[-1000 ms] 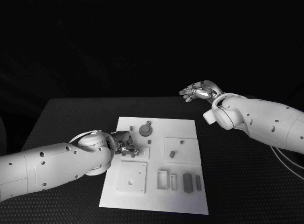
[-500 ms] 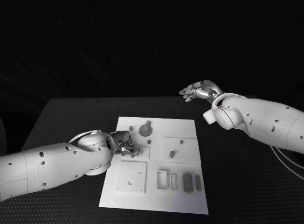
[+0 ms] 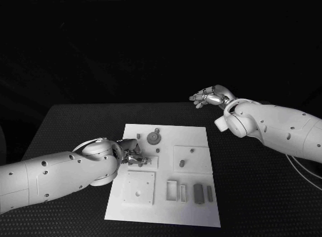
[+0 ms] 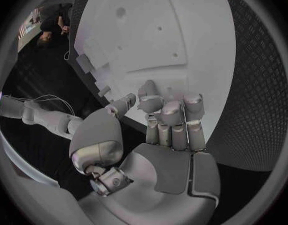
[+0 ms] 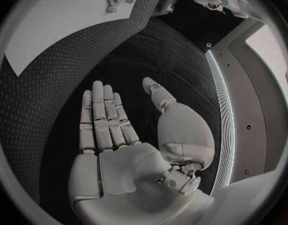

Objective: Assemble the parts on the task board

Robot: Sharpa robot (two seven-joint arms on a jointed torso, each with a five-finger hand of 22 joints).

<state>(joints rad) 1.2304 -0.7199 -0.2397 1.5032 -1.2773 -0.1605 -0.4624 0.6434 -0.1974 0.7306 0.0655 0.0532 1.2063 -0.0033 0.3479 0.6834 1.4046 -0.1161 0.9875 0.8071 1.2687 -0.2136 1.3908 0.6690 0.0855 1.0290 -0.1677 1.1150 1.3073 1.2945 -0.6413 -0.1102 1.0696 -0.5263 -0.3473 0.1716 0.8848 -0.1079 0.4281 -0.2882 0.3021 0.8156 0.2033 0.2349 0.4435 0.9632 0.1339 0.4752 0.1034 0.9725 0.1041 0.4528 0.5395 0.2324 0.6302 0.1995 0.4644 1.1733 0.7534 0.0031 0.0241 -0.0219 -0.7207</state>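
I see the left hand [image 3: 133, 153] over the task board's [image 3: 191, 212] left edge, fingers curled, grip uncertain. Right hand [image 3: 211, 97] hovers beyond the board, fingers spread, empty. No writing legible.

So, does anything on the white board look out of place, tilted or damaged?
Nothing stands out. The task board lies flat on the black table, with its small parts in order. The left hand works at the board's left edge; the right hand hangs open, away from it.
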